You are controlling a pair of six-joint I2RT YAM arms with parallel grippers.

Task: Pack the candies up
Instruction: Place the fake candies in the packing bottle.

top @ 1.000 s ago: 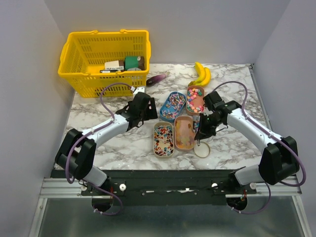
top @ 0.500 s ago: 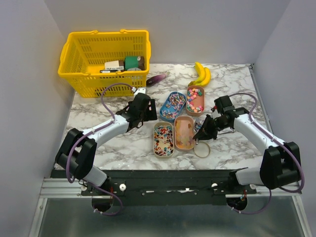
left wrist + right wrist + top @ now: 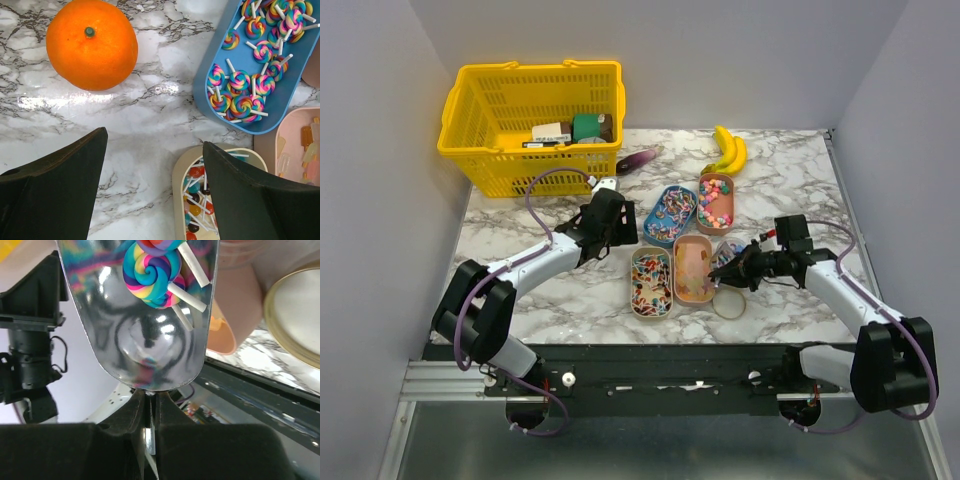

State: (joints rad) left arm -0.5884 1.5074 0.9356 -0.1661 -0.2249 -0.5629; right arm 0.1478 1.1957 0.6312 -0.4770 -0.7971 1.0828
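Marble table (image 3: 790,180), swirl lollipops (image 3: 150,271) in scoop (image 3: 112,330)

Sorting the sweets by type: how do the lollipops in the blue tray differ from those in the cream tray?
The blue tray holds swirl lollipops: larger, flat, rainbow. The cream tray holds ball lollipops: smaller, round, single-coloured. Both kinds have white sticks.

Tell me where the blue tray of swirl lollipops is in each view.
Top external: the blue tray is mid-picture, just beyond the peach tray.
Left wrist: the blue tray fills the upper right corner.
Right wrist: not in it; the metal scoop fills the view.
Shared landmark: the peach tray, in all three.
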